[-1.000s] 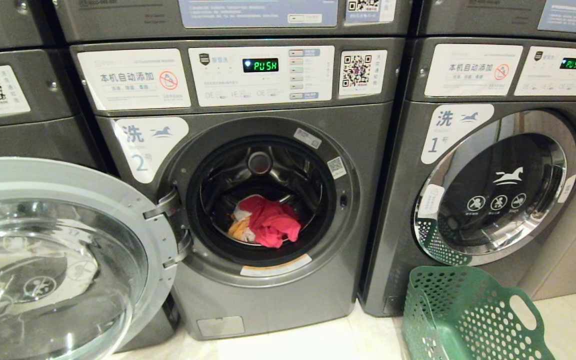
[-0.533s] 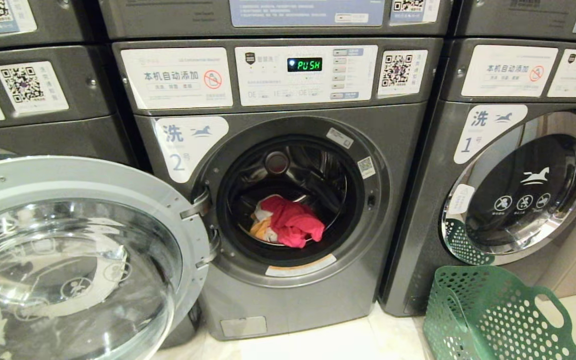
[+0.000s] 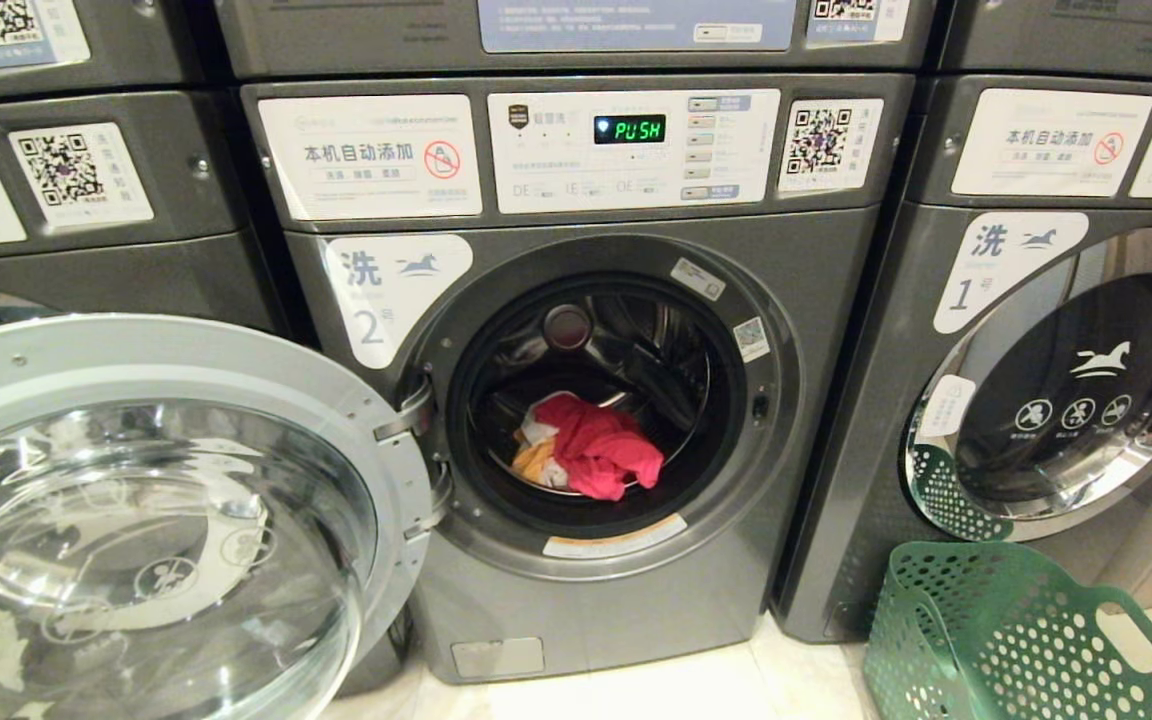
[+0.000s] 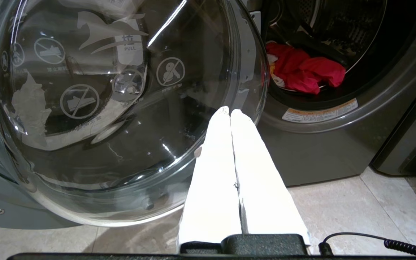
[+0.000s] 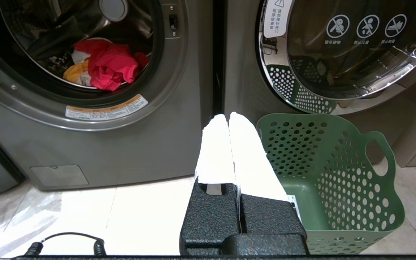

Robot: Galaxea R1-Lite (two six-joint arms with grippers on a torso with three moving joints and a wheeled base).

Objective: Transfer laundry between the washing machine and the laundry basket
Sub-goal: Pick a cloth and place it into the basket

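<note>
**A:** How far along was the job at that moment?

**B:** Hardly started, by my reading. The washing machine (image 3: 576,400) marked 2 stood with its door (image 3: 156,520) swung wide, out at about eight o'clock from the drum opening. The laundry (image 3: 596,455) lay in a heap at the bottom of the drum, near six o'clock inside the opening: a red garment on top, with something yellow and something white tucked at its nine o'clock side.

**A:** And the basket?

**B:** The green laundry basket (image 3: 1006,640) sat on the floor at roughly four o'clock from the drum, in front of the neighbouring machine (image 3: 1056,400) marked 1, whose door was closed. The right wrist view showed the basket floor bare, so I judged nothing had gone across.

**A:** Were the arms doing anything?

**B:** Neither showed in the head view. The left gripper (image 4: 229,112) had its fingers pressed together and held nothing; it pointed toward the edge of the open door. The right gripper (image 5: 228,116) was likewise pinched closed and empty, aimed at the seam between the two machines, with the basket just beside it.

**A:** So what remained?

**B:** Everything, it seemed: reaching into the drum, taking each garment, and dropping it in the basket.
</note>
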